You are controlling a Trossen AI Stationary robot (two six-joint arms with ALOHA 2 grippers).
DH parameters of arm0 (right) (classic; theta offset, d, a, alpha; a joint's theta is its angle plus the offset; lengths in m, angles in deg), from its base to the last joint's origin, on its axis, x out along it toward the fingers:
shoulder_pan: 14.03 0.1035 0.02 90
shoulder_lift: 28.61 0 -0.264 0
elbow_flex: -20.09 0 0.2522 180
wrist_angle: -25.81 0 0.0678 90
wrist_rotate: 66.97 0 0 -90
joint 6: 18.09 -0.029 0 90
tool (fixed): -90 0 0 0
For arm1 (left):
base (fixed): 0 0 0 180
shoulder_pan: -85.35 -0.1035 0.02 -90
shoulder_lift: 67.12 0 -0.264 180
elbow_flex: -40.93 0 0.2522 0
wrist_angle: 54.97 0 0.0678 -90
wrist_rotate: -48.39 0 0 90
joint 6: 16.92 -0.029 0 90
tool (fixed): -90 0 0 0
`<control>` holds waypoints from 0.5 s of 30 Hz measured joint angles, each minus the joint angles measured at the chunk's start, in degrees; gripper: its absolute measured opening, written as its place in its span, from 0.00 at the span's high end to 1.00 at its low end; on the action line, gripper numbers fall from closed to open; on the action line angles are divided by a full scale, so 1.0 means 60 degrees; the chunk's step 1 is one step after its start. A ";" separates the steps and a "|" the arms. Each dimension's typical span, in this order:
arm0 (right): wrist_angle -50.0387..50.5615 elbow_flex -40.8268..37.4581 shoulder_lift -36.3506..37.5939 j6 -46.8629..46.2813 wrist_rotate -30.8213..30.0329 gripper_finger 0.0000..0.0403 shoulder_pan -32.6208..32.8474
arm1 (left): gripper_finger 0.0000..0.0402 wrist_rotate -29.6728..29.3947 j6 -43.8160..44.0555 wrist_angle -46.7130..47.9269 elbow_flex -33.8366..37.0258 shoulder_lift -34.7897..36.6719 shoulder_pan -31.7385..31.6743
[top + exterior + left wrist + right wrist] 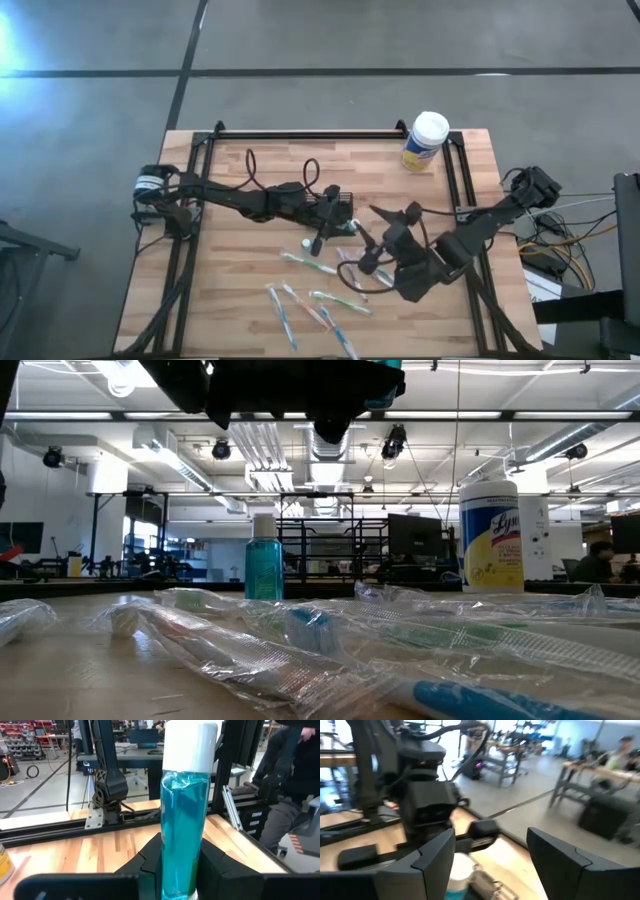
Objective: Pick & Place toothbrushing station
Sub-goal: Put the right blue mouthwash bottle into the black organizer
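Observation:
My left gripper (335, 226) is at mid-table, shut on a blue mouthwash bottle (182, 805) with a white cap. A second blue bottle (263, 565) stands on its base on the table nearby; from above only its white cap shows (306, 243). The toothbrushing station (315, 548), a small black wire-mesh holder, stands on the table just beyond my left gripper (340, 204). My right gripper (490, 850) is open and empty to the right of it, above wrapped toothbrushes (372, 260). My left gripper pinches the bottle's blue body (181, 870), low down, between its two fingers (215, 870). The fingers lie level and come from the table's left. The bottle stands upright with its cap up. Its lower end (385, 385) shows high above the table, lifted clear.
Several toothbrushes in clear plastic wrappers (320, 300) lie across the near half of the table (300, 650). A white-lidded canister with a yellow label (425, 140) stands at the far right. Black frame rails (310, 133) run along the table's edges. A person (295, 780) is beyond the table.

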 joint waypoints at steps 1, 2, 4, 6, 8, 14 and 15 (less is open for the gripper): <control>0.0131 -0.0017 0.0007 -0.0005 -0.0190 0.39 0.0041 | 0.82 0.0007 -0.0011 0.0006 0.0000 0.0000 0.0000; 0.0239 -0.0066 0.0007 -0.0026 -0.0367 0.38 0.0069 | 0.82 0.0013 -0.0014 0.0001 0.0000 0.0000 0.0000; 0.0363 -0.0217 -0.0007 -0.0046 -0.0604 0.37 0.0176 | 0.82 0.0017 -0.0025 -0.0014 0.0000 0.0004 0.0000; 0.0392 -0.0541 -0.0007 -0.0048 -0.0608 0.37 0.0297 | 0.82 0.0020 -0.0029 -0.0012 0.0000 0.0004 0.0000; 0.0385 -0.0963 0.0016 -0.0253 -0.0570 0.37 0.0403 | 0.82 0.0020 -0.0029 -0.0015 0.0000 0.0004 0.0000; 0.0267 -0.2057 0.0205 -0.1370 -0.1193 0.36 0.0623 | 0.82 0.0020 -0.0110 -0.0026 0.0000 0.0004 0.0000; 0.0259 -0.2172 0.0218 -0.1478 -0.1325 0.36 0.0687 | 0.82 0.0020 -0.0124 -0.0026 0.0000 0.0004 0.0000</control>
